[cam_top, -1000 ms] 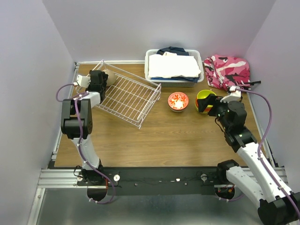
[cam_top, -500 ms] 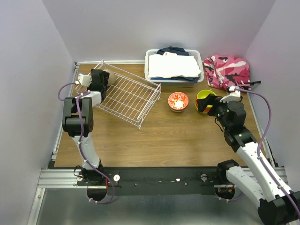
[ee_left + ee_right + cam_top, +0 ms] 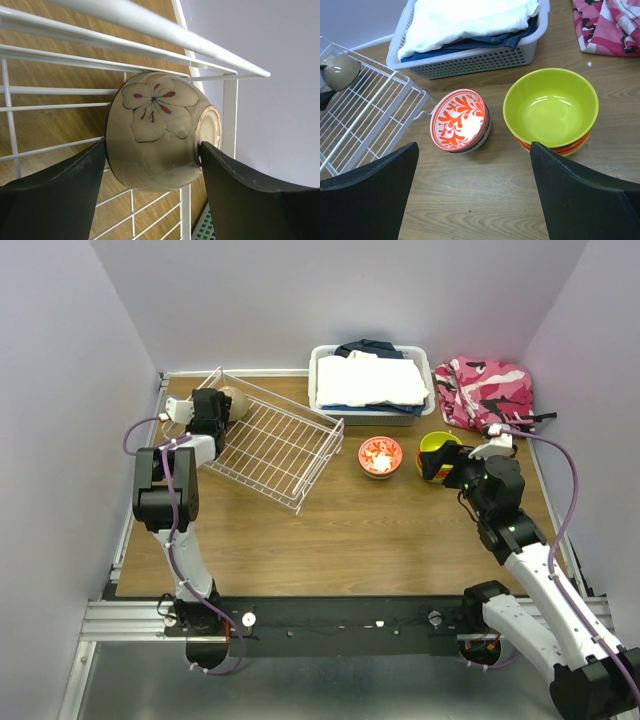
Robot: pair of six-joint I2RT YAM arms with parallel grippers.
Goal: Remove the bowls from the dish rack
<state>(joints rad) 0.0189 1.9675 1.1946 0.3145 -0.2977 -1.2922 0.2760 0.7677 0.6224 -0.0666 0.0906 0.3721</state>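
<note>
The left gripper [image 3: 210,406] is reaching into the far left corner of the white wire dish rack [image 3: 275,445], and its jaws are closing on the taupe bowl [image 3: 155,135] that is lying on its side there. In the left wrist view one black finger is pressing against the bowl's rim side and the other against its foot ring. The painted flower on the outside is facing the camera, and the rack's grid wires are running beneath it. No other bowl is showing in the rack. The right gripper [image 3: 438,462] is hovering over the wooden surface [image 3: 350,530] on the right, near the bowls already standing outside the rack. Its jaws are standing wide apart and holding nothing. In the right wrist view the red-patterned bowl [image 3: 458,120] is sitting upright just beside the rack's far right corner, nested in another bowl of which only the dark rim is showing. Just to its right, apart from it, the lime-yellow bowl [image 3: 550,107] is resting on top of a stack, with the orange bowl [image 3: 540,146] peeking out under its rim. Behind these bowls a white plastic basket [image 3: 470,57] is holding folded cloth [image 3: 470,17], and a pink camouflage cloth [image 3: 610,25] is lying at the far right.
</note>
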